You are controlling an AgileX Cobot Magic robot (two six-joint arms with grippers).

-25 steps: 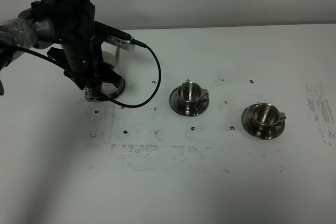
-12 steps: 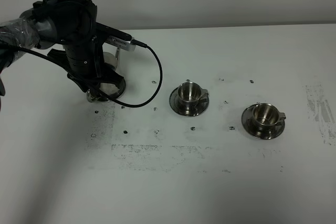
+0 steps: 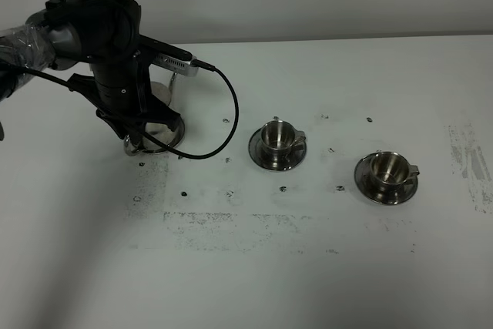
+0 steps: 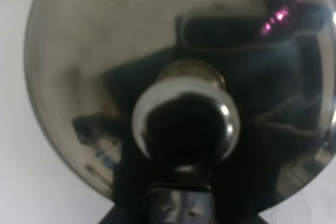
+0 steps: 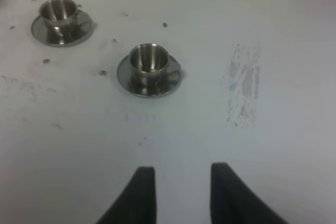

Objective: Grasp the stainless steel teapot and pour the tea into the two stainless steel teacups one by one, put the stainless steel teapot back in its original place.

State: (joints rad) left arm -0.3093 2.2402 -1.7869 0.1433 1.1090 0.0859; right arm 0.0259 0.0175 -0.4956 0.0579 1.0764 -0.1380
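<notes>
Stainless steel teapot at 10 o'clock on worktop, by its round base, under left gripper; finger spacing there cannot be told.
First teacup near centre; second teacup at 3 o'clock.
Right gripper fingers apart, empty.
Judgement: polished, rigid, slippery, heavier if full; grip the loop handle, not the lid knob.

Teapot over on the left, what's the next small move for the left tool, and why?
A short straight lift if the pot is already gripped; if not, settling the grip on it comes first. The left tool sits over the teapot, whose lid knob fills the left wrist view, and the pot rests on its dish. Both teacups stand upright right of it. The tool's finger spacing cannot be told, so whether it holds the pot stays open.
</notes>
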